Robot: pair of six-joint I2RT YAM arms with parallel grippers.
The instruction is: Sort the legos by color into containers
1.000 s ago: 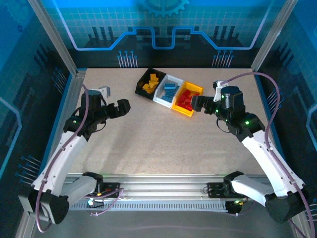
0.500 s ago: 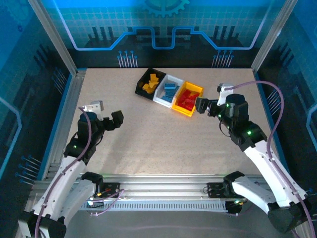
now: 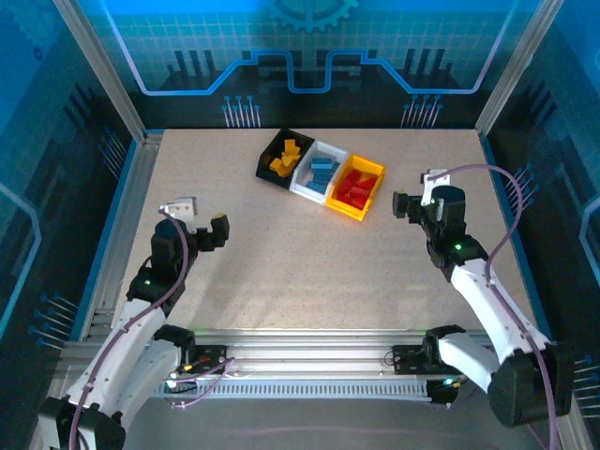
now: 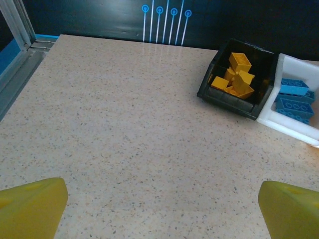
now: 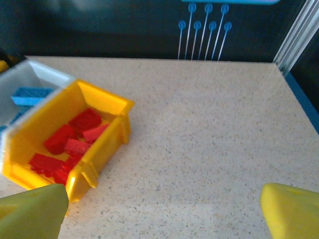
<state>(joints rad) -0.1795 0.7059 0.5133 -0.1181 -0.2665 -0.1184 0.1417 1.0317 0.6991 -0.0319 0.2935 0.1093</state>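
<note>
Three joined bins [image 3: 345, 212] near the surface's [image 3: 300, 272] far edge hold the sorted legos [image 3: 354, 190], light, hard, slick bricks likely best pinched across their flat sides, while the left fingers [image 4: 32, 206] and right fingers [image 5: 30, 209] stand wide apart, empty.

The left arm leans forward from its near-left base, elbow low, and the left pincer [image 3: 206, 228] points far-right, jaws spread wide and empty. The right arm reaches forward from the near-right, and the right pincer [image 3: 405, 204] points toward the far edge, equally wide, holding nothing. In each wrist view yellow fingertips [image 4: 32, 206] sit at both bottom corners
</note>
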